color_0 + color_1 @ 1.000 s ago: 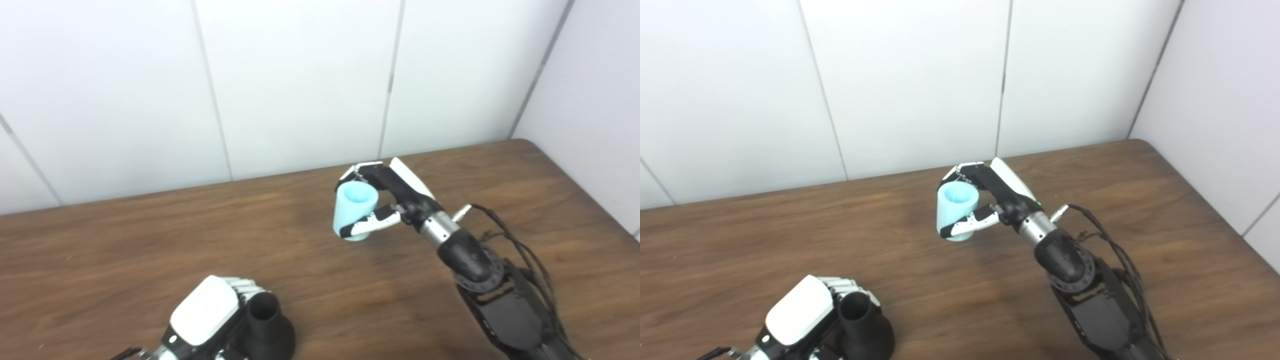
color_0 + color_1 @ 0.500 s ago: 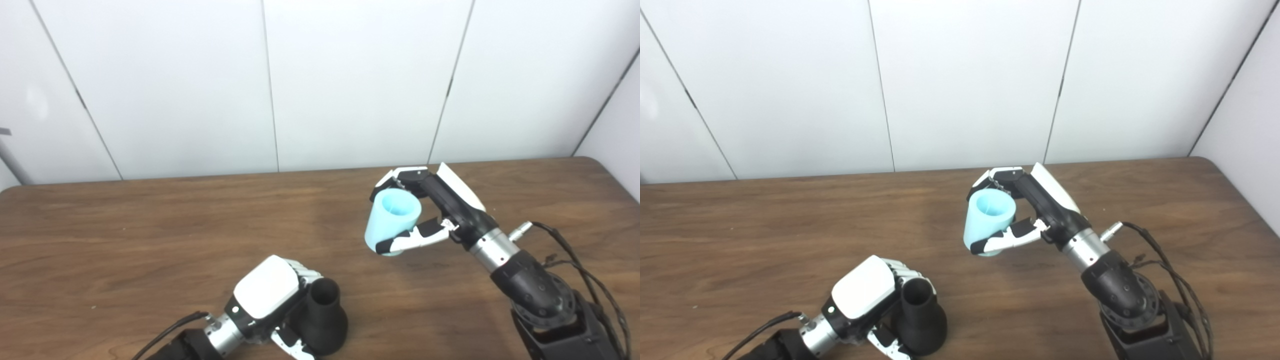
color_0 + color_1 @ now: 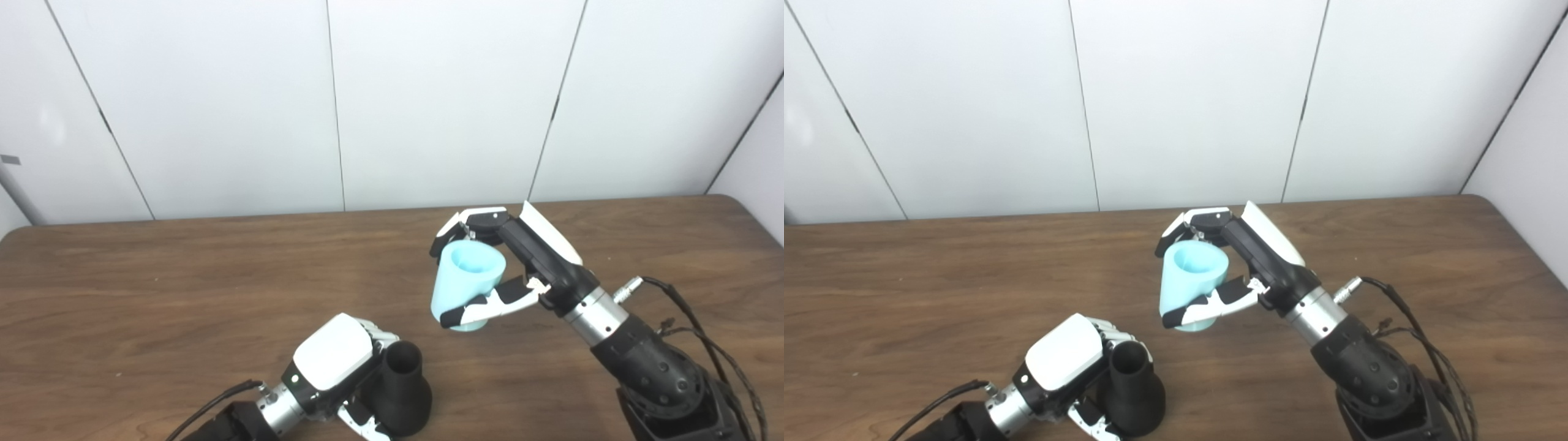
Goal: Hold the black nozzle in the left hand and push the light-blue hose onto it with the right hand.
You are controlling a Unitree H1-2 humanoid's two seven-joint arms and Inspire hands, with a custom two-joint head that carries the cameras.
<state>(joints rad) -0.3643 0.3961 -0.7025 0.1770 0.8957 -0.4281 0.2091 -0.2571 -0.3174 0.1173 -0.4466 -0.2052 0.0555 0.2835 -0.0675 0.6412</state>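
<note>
The black nozzle (image 3: 401, 392) stands upright near the table's front edge, wide base down, narrow open mouth up. My left hand (image 3: 334, 367) is shut around it from the left. The light-blue hose (image 3: 467, 283) is a short, wide tube piece, held tilted above the table with its open end facing up. My right hand (image 3: 520, 263) is shut on it, fingers over the far rim and thumb across the near side. The hose is up and to the right of the nozzle, apart from it. Both show in the right eye view too: nozzle (image 3: 1132, 392), hose (image 3: 1191, 283).
The brown wooden table (image 3: 153, 294) runs to a white panelled wall at the back. Its right end curves off at the far right (image 3: 750, 211). Black cables (image 3: 704, 331) hang off my right forearm.
The camera swung left, then settled. My right hand has carried the hose a little left and up toward the nozzle. My left hand keeps its hold on the nozzle.
</note>
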